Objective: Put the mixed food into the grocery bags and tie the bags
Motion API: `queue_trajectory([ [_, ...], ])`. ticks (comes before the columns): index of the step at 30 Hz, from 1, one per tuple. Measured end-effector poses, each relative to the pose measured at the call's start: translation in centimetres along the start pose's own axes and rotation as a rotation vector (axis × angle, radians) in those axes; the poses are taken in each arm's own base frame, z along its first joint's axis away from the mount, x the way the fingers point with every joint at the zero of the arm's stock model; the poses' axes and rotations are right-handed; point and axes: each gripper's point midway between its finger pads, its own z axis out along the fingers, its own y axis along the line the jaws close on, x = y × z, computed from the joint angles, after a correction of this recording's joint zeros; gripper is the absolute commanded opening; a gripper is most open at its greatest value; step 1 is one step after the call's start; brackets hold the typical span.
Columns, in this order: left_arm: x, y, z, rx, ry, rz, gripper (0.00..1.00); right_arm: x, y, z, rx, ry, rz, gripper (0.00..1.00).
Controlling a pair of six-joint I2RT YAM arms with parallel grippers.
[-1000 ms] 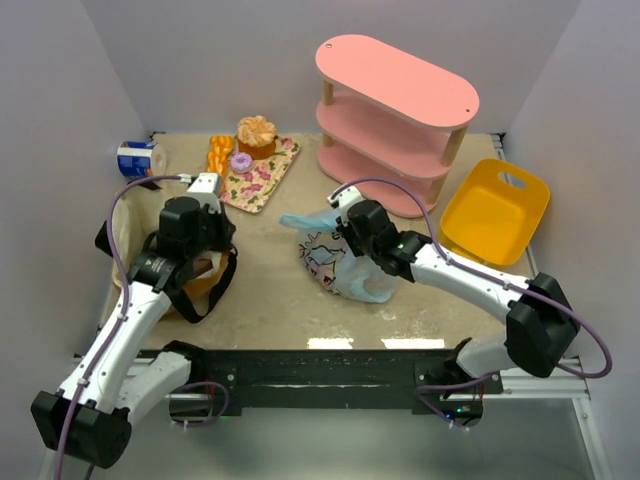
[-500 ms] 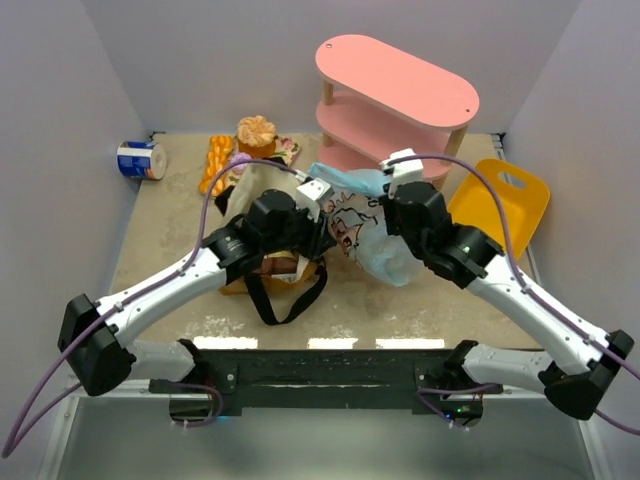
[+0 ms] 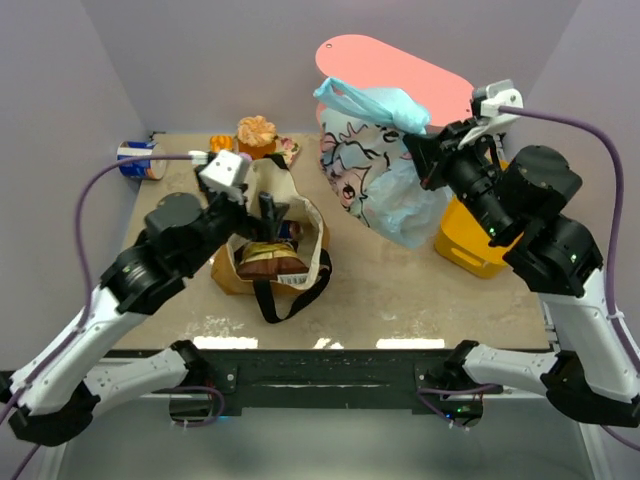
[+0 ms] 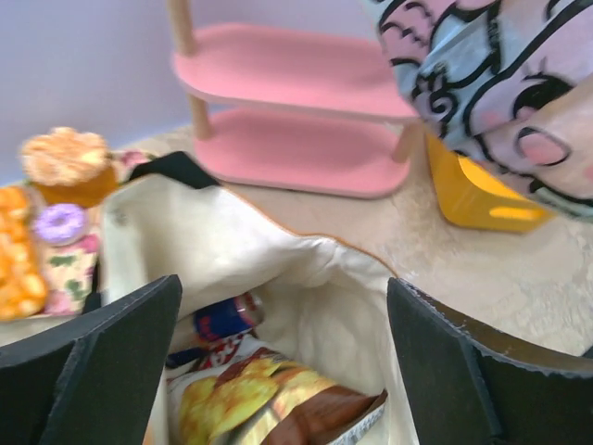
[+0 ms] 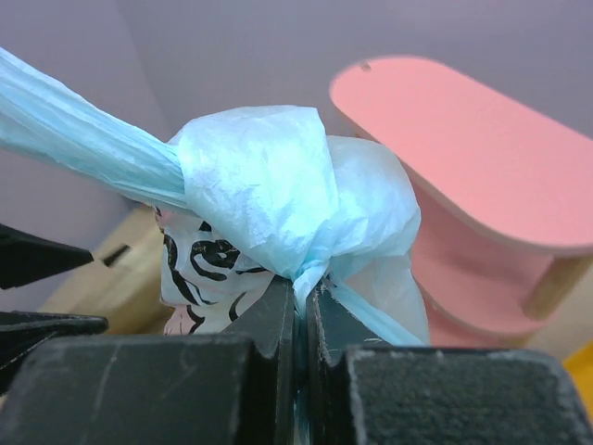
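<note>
The right jaws were pressed together on a twisted strand of the light-blue plastic bag [image 5: 255, 185], just under a bunched knot in its handles. From that pinch the bag [image 3: 375, 165] hung in the air in front of the pink shelf [image 3: 400, 70], and from above it appeared to be clear of the desk [image 3: 400, 290]. A second before, it had lain slumped on the desk with these jaws only partly closed at it.

The left jaws stood wide apart and held nothing. Half a second earlier they had been shut at the tan tote; now they had let go and drawn back over it. The tote [image 3: 318, 240] sat open on the desk with the snack packet [image 4: 269, 408] and a can [image 4: 227, 317] inside, its black straps [image 3: 275, 300] loose over the near side.

Judged from this, the pull that brought the tote to the middle of the desk was over. One arm now carried the bag by the knot, which seemed to be holding its weight. That bag looked tied and only needed setting down. The tote was filled but not yet tied, and putting the plastic bag into it was probably the next job; the freed left arm was already above it.
</note>
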Motion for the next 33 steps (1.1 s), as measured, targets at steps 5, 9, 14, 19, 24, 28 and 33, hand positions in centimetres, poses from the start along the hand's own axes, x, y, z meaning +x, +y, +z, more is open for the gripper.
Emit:
queue_trajectory([
  [5,-1.8,3.3,-5.1,-0.132,-0.045,-0.038,1.0,-4.0,5.1,1.7,-0.225,-0.107,0.073,0.0],
  [9,2.2,4.8,-5.4,-0.215,0.096,-0.043,1.0,-3.3,9.3,4.4,-0.375,-0.102,0.142,0.0],
  [14,8.8,6.8,-4.6,-0.317,0.307,-0.016,0.83,0.8,13.6,7.7,-0.481,-0.009,0.216,0.0],
  [19,12.3,8.9,-5.2,-0.383,0.396,-0.044,0.29,3.6,17.5,8.7,-0.544,0.049,0.268,0.0],
  [24,12.4,9.4,-6.2,-0.388,0.358,-0.068,0.11,4.4,20.8,7.7,-0.588,0.038,0.321,0.0],
  [28,12.1,9.6,-6.8,-0.391,0.331,-0.077,0.0,7.2,21.9,7.4,-0.568,0.047,0.362,0.0],
  [33,12.2,9.7,-7.0,-0.398,0.32,-0.08,0.0,15.4,21.0,8.1,-0.483,0.16,0.347,0.0],
])
